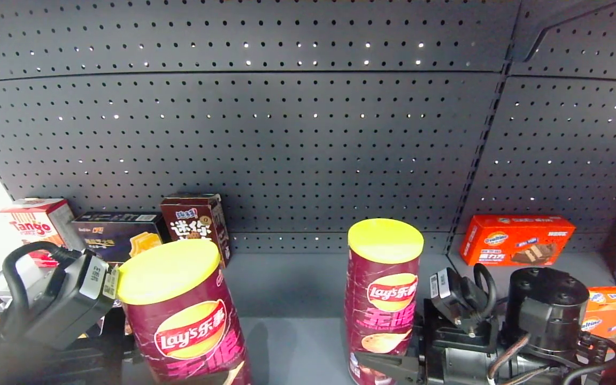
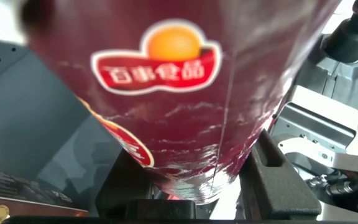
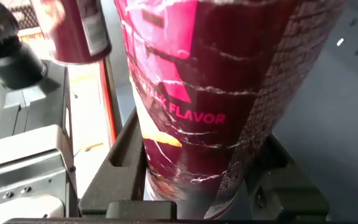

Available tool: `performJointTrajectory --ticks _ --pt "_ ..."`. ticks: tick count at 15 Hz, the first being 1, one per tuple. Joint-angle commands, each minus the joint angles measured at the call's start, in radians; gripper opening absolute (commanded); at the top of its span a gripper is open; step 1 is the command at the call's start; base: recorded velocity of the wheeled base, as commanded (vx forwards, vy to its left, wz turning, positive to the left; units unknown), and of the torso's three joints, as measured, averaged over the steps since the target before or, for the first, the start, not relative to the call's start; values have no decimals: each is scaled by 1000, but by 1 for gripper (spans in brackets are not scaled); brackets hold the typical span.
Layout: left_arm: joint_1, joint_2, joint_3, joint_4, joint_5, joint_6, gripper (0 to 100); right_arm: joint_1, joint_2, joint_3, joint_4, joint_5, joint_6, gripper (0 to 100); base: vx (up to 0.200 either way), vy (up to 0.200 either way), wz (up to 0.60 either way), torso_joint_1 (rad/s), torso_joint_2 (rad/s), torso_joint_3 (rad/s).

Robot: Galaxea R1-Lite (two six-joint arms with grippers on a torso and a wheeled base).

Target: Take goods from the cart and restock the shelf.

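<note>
at the front of the shelf [image 1: 297, 289], each arm had a chips can in its grip. the left gripper [image 2: 191, 190] was closed around the lower body of the left chips can [image 1: 179, 315], which leaned with its yellow lid toward the robot's left, near the brown biscuit box [image 1: 195, 222]. the right gripper [image 3: 194, 186] was clamped low on the right chips can [image 1: 385, 289], which stood upright near the middle of the shelf. whether its base touched the shelf could not be told.

the lean looked like the main hazard: let go at that angle, the left can would likely tip over, roll off the front edge or knock the biscuit box. both cans were tall, smooth and held near the bottom, so a quick swing could make one pivot or slide between the fingers. pushing either can back carelessly might also bump the boxes along the pegboard [image 1: 286, 149].
</note>
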Motion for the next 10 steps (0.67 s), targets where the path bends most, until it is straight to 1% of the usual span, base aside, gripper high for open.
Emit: performJointTrajectory --ticks 1,10 --pt "-1 12 -7 -1 0 0 0 0 29 -4 -2 1 1 0 0 0 0 0 0 0" --pt "-1 38 -18 -6 -2 2 0 -1 107 -40 -44 1 1 0 0 0 0 0 0 0"
